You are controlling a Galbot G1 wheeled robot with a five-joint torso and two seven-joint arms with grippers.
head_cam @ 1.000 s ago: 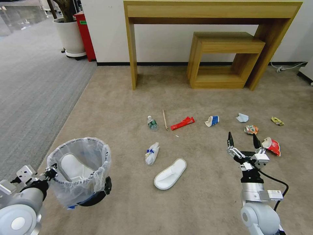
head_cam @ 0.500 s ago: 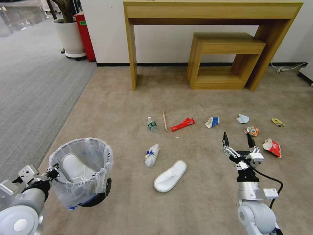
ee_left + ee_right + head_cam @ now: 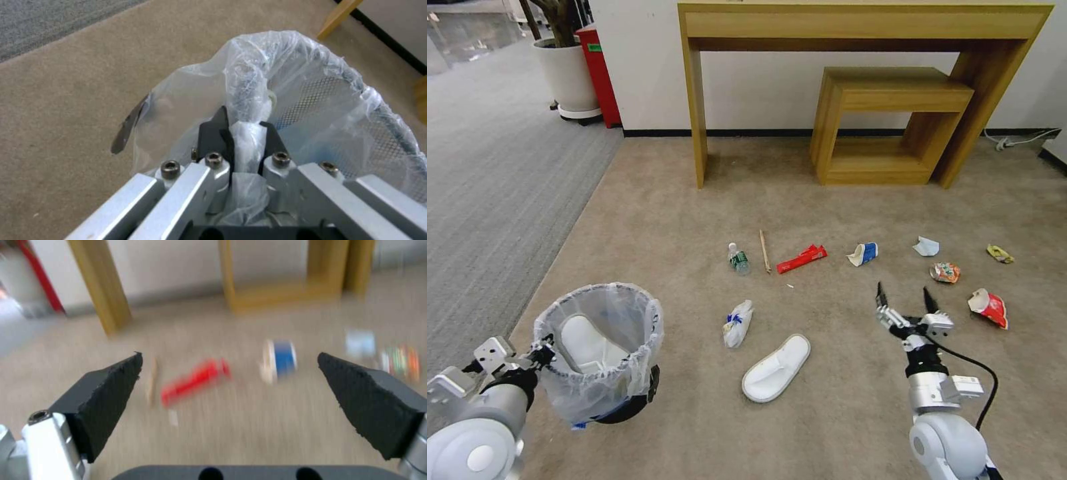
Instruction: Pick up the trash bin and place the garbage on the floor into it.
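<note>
The black trash bin (image 3: 602, 360) with its whitish bag hangs off the floor at my lower left, a white slipper (image 3: 584, 341) inside it. My left gripper (image 3: 246, 131) is shut on the bag-covered rim (image 3: 249, 100). On the beige floor (image 3: 840, 413) lie another slipper (image 3: 776, 359), a knotted white plastic bag, a small bottle (image 3: 738, 259), a stick (image 3: 765, 251), a red wrapper (image 3: 802, 259), a blue-white cup (image 3: 864, 253), a can (image 3: 945, 272), a red-white cup (image 3: 989, 308) and a yellow wrapper (image 3: 1000, 254). My right gripper (image 3: 903, 299) hovers open above the floor, right of the slipper, below the cup.
A tall wooden console table (image 3: 860, 27) and a low wooden table (image 3: 887, 127) stand against the far wall. A red bin (image 3: 599, 73) and a white plant pot (image 3: 567, 77) sit at the back left beside grey striped carpet (image 3: 487, 187). A crumpled white scrap (image 3: 926, 247) lies near the can.
The whole view has shifted slightly, so the camera moved. My right gripper has drifted left, away from the red-white cup, still open. The bin stays held in my left gripper.
</note>
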